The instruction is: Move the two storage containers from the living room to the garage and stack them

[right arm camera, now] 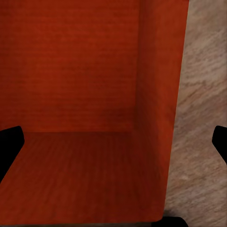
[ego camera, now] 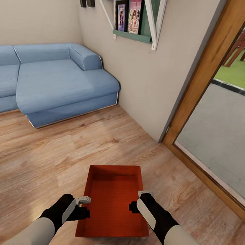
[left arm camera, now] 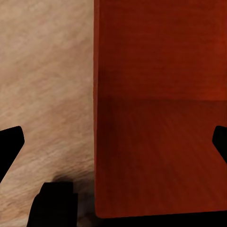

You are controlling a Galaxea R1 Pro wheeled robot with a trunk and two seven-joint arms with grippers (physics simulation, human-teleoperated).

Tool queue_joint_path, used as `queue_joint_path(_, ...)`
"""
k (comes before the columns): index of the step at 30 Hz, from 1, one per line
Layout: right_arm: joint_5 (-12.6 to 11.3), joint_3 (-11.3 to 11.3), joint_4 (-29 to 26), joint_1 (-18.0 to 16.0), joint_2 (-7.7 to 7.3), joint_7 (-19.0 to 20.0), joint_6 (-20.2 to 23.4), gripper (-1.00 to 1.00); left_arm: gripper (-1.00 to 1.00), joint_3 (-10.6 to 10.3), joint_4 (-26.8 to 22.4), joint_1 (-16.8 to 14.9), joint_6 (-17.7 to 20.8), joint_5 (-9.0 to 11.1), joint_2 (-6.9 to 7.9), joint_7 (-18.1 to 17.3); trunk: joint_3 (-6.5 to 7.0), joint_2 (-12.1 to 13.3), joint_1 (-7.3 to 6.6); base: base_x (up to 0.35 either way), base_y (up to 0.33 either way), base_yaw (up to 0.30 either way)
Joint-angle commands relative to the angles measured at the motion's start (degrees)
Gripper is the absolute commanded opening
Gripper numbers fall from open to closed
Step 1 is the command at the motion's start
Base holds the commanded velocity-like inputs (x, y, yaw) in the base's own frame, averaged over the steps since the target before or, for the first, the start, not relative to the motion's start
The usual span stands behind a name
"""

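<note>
Now orange-red container (ego camera: 113,200) between left gripper (ego camera: 84,206) and right gripper (ego camera: 138,200).

The orange-red storage container (ego camera: 112,194) is looking like stained wood, its bottom showing fine grain lines in the wrist views. Under it, the floor (ego camera: 44,157) is showing light wood planks with visible grain and a soft sheen, while the blue sofa (ego camera: 56,82) beyond the container is reading as matt woven cloth. Right of the container, the door frame (ego camera: 202,84) is appearing as varnished wood.
</note>
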Motion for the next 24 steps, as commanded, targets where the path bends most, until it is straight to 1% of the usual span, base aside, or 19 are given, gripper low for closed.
queue_joint_path(1,-0.6,0.25,-0.06,-0.05,-0.04,-0.57,0.09,1.0,1.0,0.32,-0.08,-0.01,0.31,0.2,-0.05,0.02,-0.04,-0.02,-0.01,0.0,0.0,0.0)
queue_joint_path(7,-0.6,0.3,-0.05,-0.05,-0.04,-0.57,0.09,1.0,1.0,0.32,-0.08,-0.01,0.31,0.2,-0.07,0.03,-0.04,-0.02,-0.01,0.0,0.0,0.0)
queue_joint_path(11,-0.6,0.31,-0.02,-0.05,-0.04,-0.57,0.07,1.0,1.0,0.32,-0.08,-0.01,0.31,0.2,-0.09,0.02,-0.76,-1.62,0.87,0.0,0.0,0.0)
queue_joint_path(24,-0.6,0.33,-0.02,-0.05,-0.04,-0.57,0.08,1.0,1.0,0.32,-0.08,-0.01,0.31,0.2,-0.05,0.02,-0.76,-1.62,0.87,0.0,0.0,0.0)
